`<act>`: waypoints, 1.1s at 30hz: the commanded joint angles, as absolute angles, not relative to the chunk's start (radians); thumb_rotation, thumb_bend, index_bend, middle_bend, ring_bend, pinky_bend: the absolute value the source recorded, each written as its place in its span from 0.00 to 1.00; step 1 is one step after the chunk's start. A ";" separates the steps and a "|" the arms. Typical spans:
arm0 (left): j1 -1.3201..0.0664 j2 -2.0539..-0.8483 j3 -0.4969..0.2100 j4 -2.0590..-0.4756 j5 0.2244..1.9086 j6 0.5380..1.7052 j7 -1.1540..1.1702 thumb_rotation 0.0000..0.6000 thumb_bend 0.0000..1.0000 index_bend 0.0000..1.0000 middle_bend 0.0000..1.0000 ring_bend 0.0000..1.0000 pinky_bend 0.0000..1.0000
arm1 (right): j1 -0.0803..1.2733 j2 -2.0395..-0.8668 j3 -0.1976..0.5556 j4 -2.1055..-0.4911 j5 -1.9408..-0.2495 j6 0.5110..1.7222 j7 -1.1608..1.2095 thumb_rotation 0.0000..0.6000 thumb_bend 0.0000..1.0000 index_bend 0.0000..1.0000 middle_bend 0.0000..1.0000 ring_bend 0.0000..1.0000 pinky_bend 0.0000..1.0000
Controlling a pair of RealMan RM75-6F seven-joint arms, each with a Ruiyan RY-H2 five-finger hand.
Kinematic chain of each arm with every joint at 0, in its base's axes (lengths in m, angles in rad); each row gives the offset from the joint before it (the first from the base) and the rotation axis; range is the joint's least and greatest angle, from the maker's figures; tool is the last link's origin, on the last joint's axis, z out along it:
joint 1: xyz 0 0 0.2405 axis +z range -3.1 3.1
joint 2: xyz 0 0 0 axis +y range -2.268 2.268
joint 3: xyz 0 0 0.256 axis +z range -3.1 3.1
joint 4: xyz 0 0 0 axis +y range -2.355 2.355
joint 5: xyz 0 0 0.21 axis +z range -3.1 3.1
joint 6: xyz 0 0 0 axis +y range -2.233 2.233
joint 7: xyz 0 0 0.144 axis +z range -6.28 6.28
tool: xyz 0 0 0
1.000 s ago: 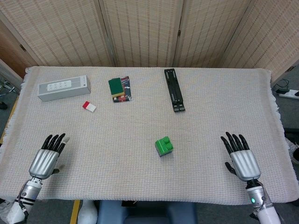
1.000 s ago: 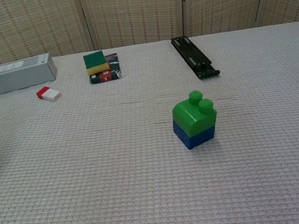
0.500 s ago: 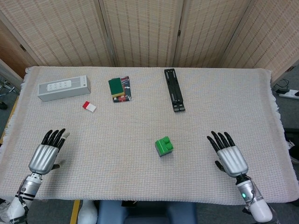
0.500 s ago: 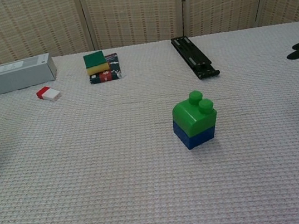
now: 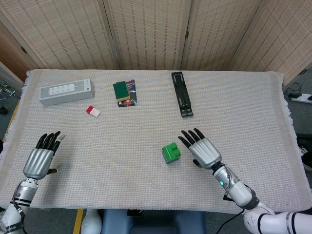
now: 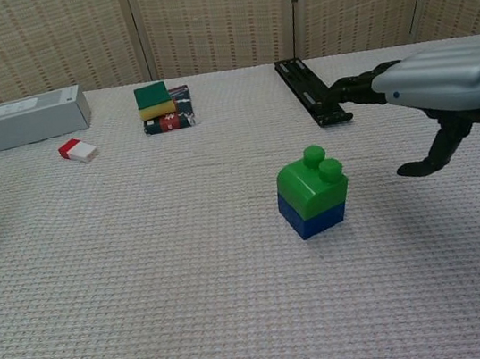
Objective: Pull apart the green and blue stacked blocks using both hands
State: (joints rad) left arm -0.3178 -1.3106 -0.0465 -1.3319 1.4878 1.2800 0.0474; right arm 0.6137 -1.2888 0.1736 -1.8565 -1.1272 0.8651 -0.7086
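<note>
Silver-backed left hand (image 5: 38, 162) and right hand (image 5: 204, 150), black fingers, white forearms.

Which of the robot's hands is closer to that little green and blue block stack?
The right hand. It hovers open just beside the green and blue block stack, not touching it. The left hand is far off, near the table's opposite edge.

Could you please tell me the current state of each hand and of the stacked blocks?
green block: seated on the blue block, untouched
blue block: on the table, under the green
right hand: open, beside the stack, not touching
left hand: open, far from the stack
</note>
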 commanded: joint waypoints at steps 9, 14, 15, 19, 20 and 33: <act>-0.325 -1.301 -0.043 -1.327 1.504 1.283 -0.017 1.00 0.25 0.00 0.05 0.00 0.01 | 0.821 -1.352 0.185 -1.859 -0.805 0.791 -0.784 1.00 0.35 0.00 0.00 0.00 0.00; -0.319 -1.293 -0.054 -1.325 1.496 1.303 -0.039 1.00 0.25 0.00 0.05 0.00 0.00 | 0.896 -1.383 0.155 -1.854 -0.715 0.837 -0.843 1.00 0.35 0.00 0.00 0.00 0.00; -0.317 -1.292 -0.056 -1.325 1.494 1.306 -0.042 1.00 0.25 0.00 0.05 0.00 0.00 | 0.905 -1.390 0.149 -1.852 -0.706 0.845 -0.848 1.00 0.35 0.00 0.00 0.00 0.00; -0.316 -1.289 -0.056 -1.329 1.493 1.307 -0.047 1.00 0.25 0.00 0.05 0.00 0.00 | 0.934 -1.415 0.130 -1.834 -0.679 0.865 -0.842 1.00 0.35 0.00 0.00 0.02 0.00; -0.316 -1.290 -0.056 -1.329 1.492 1.307 -0.044 1.00 0.25 0.00 0.05 0.00 0.00 | 0.938 -1.418 0.124 -1.830 -0.679 0.869 -0.841 1.00 0.35 0.00 0.00 0.03 0.00; -0.319 -1.296 -0.060 -1.328 1.478 1.299 -0.029 1.00 0.25 0.00 0.05 0.00 0.00 | 0.965 -1.433 0.080 -1.751 -0.674 0.845 -0.745 1.00 0.35 0.00 0.00 0.07 0.00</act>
